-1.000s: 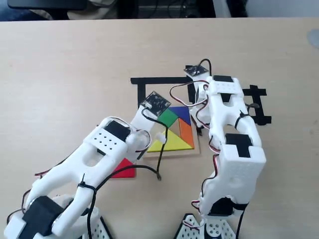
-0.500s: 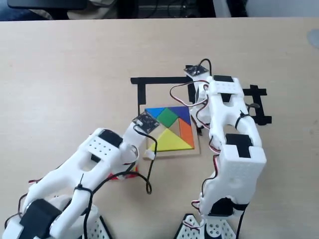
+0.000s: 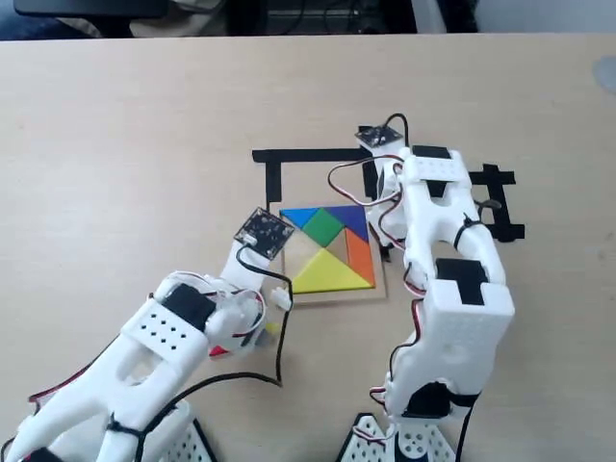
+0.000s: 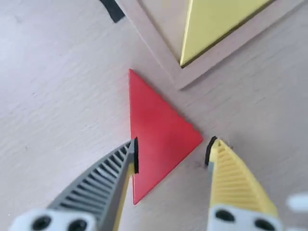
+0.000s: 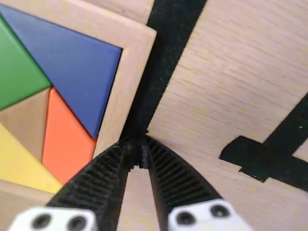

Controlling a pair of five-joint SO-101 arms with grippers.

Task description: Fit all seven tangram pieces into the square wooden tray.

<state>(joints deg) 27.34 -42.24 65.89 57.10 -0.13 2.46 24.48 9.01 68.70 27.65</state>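
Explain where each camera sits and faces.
High view: above the table, looking down on tray, left arm, right arm.
Left wrist view: on left arm, facing the red triangle between its open fingers.
Right wrist view: on right arm, facing the tray's corner past its shut fingers.
All share the yellow triangle.

This looks like a robotics lab or test bench. The pale wood-grain tabletop (image 3: 125, 125) carries black tape strips (image 3: 308, 155) laid in straight lines. Two white plastic robot arms (image 3: 452, 289) with small exposed black circuit boards (image 3: 265, 231) stand just beside that tape.
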